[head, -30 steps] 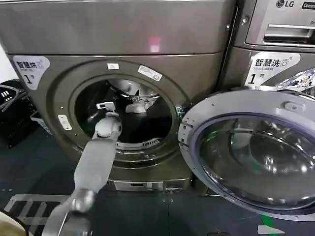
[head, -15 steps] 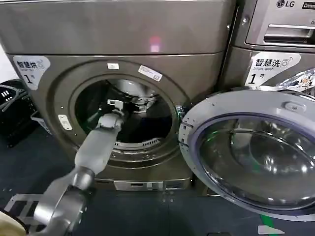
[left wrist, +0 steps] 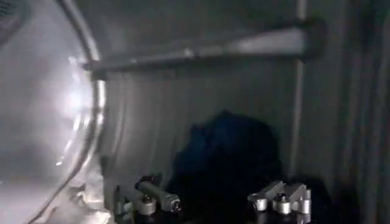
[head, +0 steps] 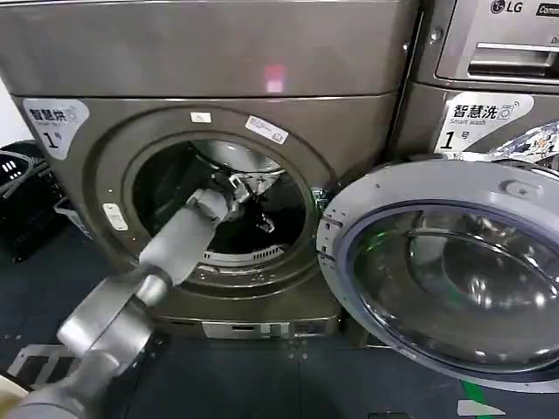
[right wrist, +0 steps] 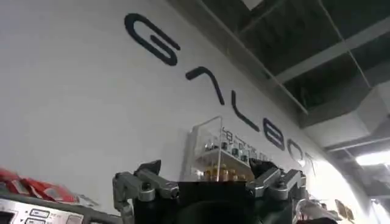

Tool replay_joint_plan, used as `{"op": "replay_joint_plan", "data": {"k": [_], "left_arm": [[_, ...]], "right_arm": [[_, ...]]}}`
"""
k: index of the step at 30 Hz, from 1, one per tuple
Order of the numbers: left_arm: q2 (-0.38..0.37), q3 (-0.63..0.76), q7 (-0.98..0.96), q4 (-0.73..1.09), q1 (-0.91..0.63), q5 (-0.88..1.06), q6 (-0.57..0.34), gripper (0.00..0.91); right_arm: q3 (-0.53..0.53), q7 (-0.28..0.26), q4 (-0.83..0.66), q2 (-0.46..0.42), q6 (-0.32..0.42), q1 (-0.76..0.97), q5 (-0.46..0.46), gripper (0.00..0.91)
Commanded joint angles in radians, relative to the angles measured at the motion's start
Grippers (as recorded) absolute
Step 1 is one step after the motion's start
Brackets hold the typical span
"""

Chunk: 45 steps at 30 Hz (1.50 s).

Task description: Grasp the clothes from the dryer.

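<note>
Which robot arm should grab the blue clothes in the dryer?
Probably the left. Its pincer is open inside the dryer, facing the blue clothes. The right pincer, also open, points at a wall elsewhere.

Three cameras, two showing the drum
Head view faces the dryer (head: 218, 131) front from above; left wrist looks close inside its drum; right wrist tilts up at a wall.

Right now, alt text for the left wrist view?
Dark blue crumpled fabric garment lies against the ribbed metal drum wall of the dryer, straight ahead of the left gripper, whose jaws stand open, apart from it. A whitish cloth sits beside it.
</note>
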Motion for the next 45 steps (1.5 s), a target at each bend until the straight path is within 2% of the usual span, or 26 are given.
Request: {"op": "replay_joint_plan", "data": {"k": [1,9,17,18,19,20,21,22,24,38,45], "left_arm": [[-0.033,0.074,0.037,0.041,-0.018,0.164,0.005,0.907],[-0.084,0.073,-0.001,0.093,-0.008,0.233,0.027,0.907],[-0.093,0.074,-0.025,0.108,0.022,0.243,0.034,0.907],[-0.095,0.071,-0.029,0.108,0.023,0.242,0.034,0.808],[-0.096,0.069,-0.032,0.108,0.023,0.242,0.035,0.512],[-0.097,0.069,-0.032,0.109,0.024,0.244,0.038,0.262],[-0.098,0.069,-0.032,0.109,0.026,0.245,0.038,0.159],[-0.099,0.069,-0.031,0.109,0.028,0.246,0.037,0.137],[-0.1,0.07,-0.03,0.111,0.032,0.25,0.037,0.011],[-0.089,-0.012,-0.059,0.065,0.022,0.182,0.059,0.0],[-0.059,-0.163,-0.142,-0.024,0.031,0.072,0.09,0.0]], "right_arm": [[-0.003,-0.001,0.0,0.002,0.0,0.001,-0.002,0.907],[-0.008,-0.007,0.003,0.017,0.006,0.004,-0.02,0.907],[-0.009,-0.009,0.002,0.018,0.008,0.007,-0.022,0.907],[-0.01,-0.009,0.002,0.019,0.009,0.007,-0.022,0.907],[-0.01,-0.009,0.003,0.02,0.009,0.007,-0.022,0.907],[-0.01,-0.009,0.003,0.021,0.009,0.007,-0.022,0.907],[-0.009,-0.01,0.003,0.022,0.009,0.007,-0.022,0.907],[-0.009,-0.01,0.003,0.023,0.009,0.006,-0.022,0.907],[-0.008,-0.011,0.002,0.024,0.01,0.005,-0.022,0.907],[-0.013,-0.014,0.006,0.037,0.013,0.008,-0.024,0.907],[-0.017,-0.014,0.006,0.033,0.013,0.01,-0.025,0.907]]}}
